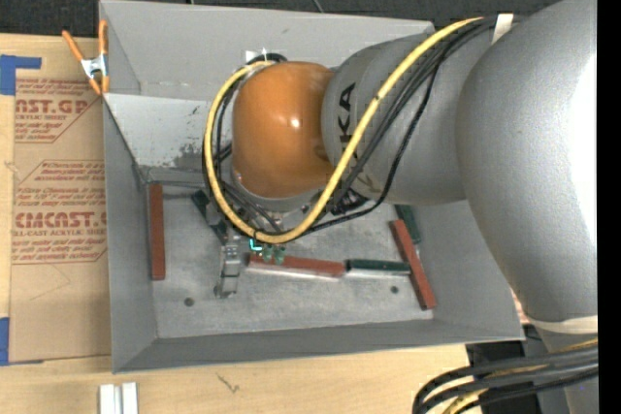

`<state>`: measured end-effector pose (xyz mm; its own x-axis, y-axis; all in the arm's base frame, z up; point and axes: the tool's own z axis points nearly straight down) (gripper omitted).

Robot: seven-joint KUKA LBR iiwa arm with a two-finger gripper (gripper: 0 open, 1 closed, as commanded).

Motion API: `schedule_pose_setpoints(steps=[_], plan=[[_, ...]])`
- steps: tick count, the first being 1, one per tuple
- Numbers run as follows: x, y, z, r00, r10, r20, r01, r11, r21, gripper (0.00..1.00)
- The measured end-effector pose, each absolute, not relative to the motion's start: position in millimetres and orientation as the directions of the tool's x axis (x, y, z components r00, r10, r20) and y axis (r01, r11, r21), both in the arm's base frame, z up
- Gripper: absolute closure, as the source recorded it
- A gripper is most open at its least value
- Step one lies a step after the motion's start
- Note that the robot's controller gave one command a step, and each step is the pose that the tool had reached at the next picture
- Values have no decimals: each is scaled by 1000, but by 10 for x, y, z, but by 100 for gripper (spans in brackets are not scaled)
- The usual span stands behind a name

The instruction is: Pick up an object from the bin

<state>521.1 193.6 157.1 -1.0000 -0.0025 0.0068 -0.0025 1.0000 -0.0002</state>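
In the camera view, the silver metal gripper (231,272) hangs low over the floor of the grey metal bin (320,307). It is just left of a long reddish-brown flat stick (296,268) lying mid-floor. Whether the gripper is wide or narrow, I cannot tell. A dark green pen (376,265) lies at the stick's right end.

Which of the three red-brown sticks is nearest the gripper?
The middle stick, lying crosswise on the bin floor just beside the gripper. The left stick and the slanted right stick lie farther off.
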Motion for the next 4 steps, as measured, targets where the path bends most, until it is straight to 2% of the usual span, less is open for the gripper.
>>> schedule_pose_setpoints(steps=[1, 2, 3, 4], plan=[[5233, 1928, 1611, -1000, -1, 0, -1, 1000, 1, 0], [5215, 1601, 1468, -999, 36, -1, 36, 999, 2, 0], [5455, 1343, 1230, -996, -86, -2, -86, 996, 1, 0], [5181, 1161, 909, -989, -146, -3, -146, 989, 1, 0]])
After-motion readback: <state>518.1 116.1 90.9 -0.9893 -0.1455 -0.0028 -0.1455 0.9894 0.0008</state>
